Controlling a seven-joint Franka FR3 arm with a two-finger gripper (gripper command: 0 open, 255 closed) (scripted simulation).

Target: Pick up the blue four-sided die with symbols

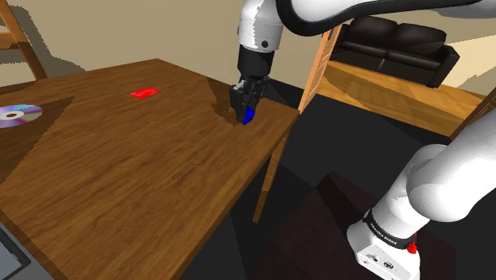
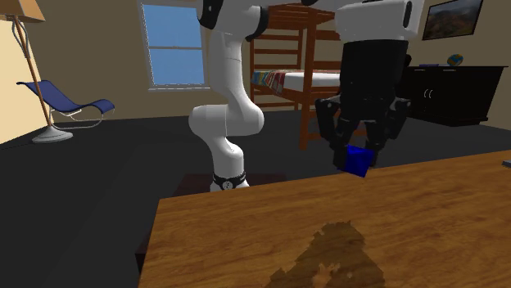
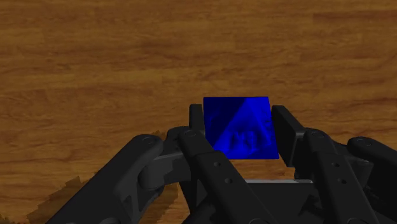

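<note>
The blue die (image 3: 240, 127) with pale symbols on its face sits clasped between my black fingers (image 3: 284, 132). In the shoulder view the gripper (image 1: 247, 112) hangs over the wooden table (image 1: 119, 175) close to its far right corner, the blue die (image 1: 249, 115) peeking out below the fingers. In the second exterior view the gripper (image 2: 358, 155) holds the blue die (image 2: 357, 159) slightly above the table's far edge (image 2: 327, 192).
A red flat card (image 1: 145, 92) lies further back on the table and a shiny disc (image 1: 17, 114) rests near its left edge. A black sofa (image 1: 397, 44) and a wooden ladder frame (image 1: 322, 64) stand beyond the table. The table edge drops off just right of the gripper.
</note>
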